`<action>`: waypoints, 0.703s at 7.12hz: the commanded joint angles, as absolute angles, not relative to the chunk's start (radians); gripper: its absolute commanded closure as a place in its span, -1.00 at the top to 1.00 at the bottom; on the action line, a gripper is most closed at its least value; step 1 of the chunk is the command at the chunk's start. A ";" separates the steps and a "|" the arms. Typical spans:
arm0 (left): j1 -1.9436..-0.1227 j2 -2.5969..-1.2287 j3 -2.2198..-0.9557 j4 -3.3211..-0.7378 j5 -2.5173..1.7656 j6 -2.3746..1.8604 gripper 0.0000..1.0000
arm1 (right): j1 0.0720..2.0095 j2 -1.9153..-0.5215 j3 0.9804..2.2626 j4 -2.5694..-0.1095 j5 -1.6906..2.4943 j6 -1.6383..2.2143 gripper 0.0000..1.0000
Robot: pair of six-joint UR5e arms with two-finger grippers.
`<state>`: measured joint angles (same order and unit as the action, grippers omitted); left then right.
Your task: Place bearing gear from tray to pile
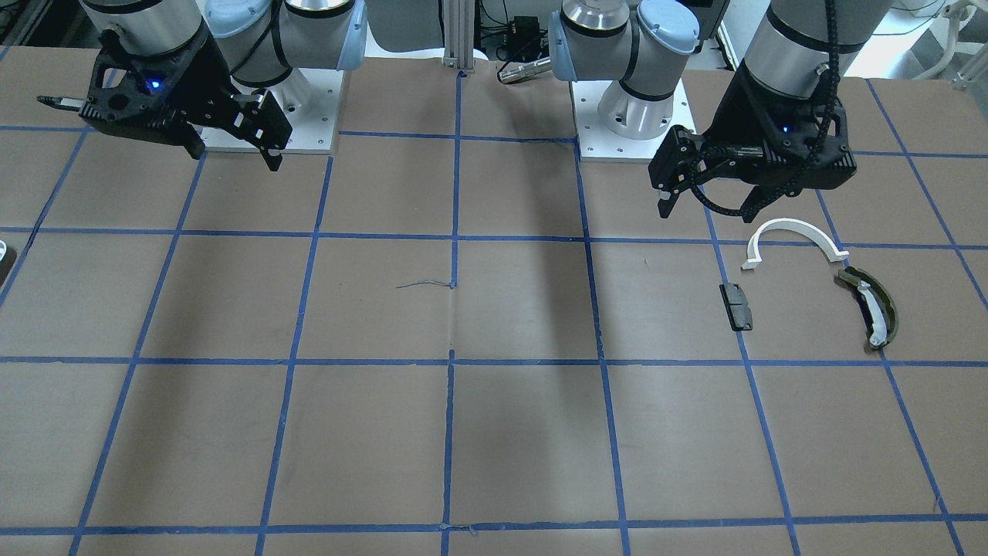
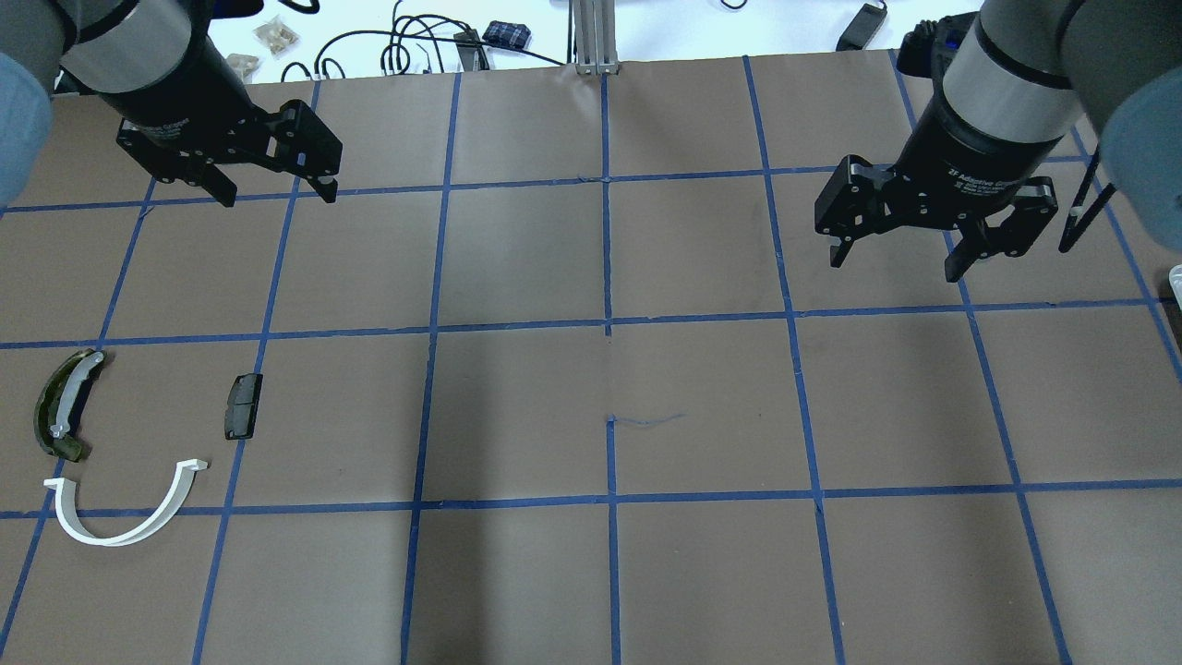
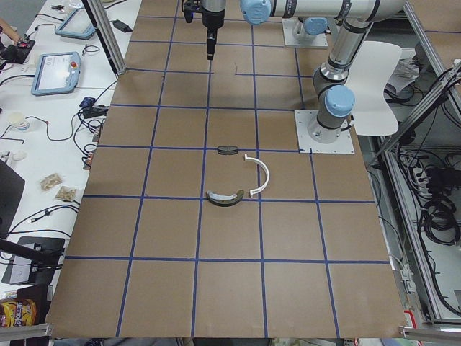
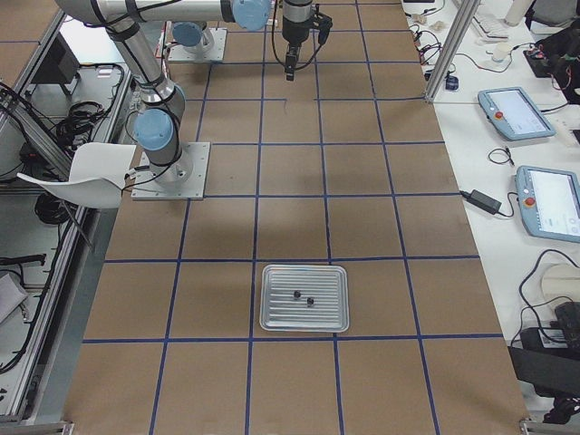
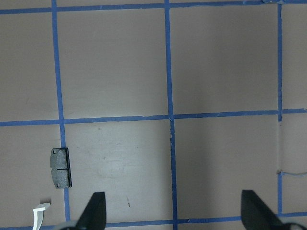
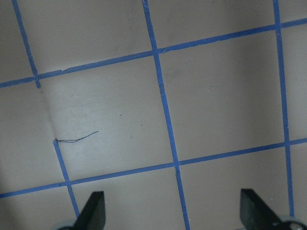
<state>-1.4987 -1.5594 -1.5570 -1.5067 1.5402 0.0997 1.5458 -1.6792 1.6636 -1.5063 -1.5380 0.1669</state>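
Nearest the left wrist lens were two black fingertips (image 5: 96, 211) of the left hand (image 2: 277, 196), set far apart at the bottom of the view. Nothing lay between them.

- Left hand: jaws spread wide, holding nothing. It hung above the bench (image 2: 702, 416), clear of the surface and near the pile.
- Right hand (image 2: 894, 266): jaws also spread wide, holding nothing. It hung above the robot's right half of the bench. Its wrist view showed only brown bench cover, the blue tape grid (image 6: 163, 110) and a thin dark thread-like mark (image 6: 76, 139).
- Tray (image 4: 326, 313): a ribbed metal tray, flat on the bench at the robot's right end, in the foreground of the exterior right view.
- Two small dark parts (image 4: 296, 294) sat just beside each other near the tray's middle. They were too small to tell which was the bearing gear.
- Pile, at the robot's left end and well apart from the tray, was three loose parts lying flat:
  - a dark grey rectangular block (image 2: 244, 405) lying against a tape line;
  - an olive-green curved piece (image 1: 886, 307) with a white strip along its inner edge, further out toward the bench end;
  - a thin white half-ring arc (image 1: 789, 224) on the robot's side of both, its open side turned away from the robot.
- One arc tip lay just beside the green piece's end. Whether they touched could not be told. The block lay apart from both.
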 commanded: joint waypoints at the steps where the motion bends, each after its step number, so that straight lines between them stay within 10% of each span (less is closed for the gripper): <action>1: -1.499 -1.560 -1.559 -1.509 1.546 0.100 1.00 | 1.545 -1.680 1.664 -1.505 -1.540 0.172 1.00; 5: -1.502 -1.551 -1.552 -1.535 1.552 0.100 1.00 | 1.545 -1.680 1.664 -1.508 -1.537 0.166 1.00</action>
<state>-1.5016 -1.5540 -1.5553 -1.5197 1.5495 0.0997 1.5447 -1.6797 1.6645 -1.5077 -1.5384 0.1644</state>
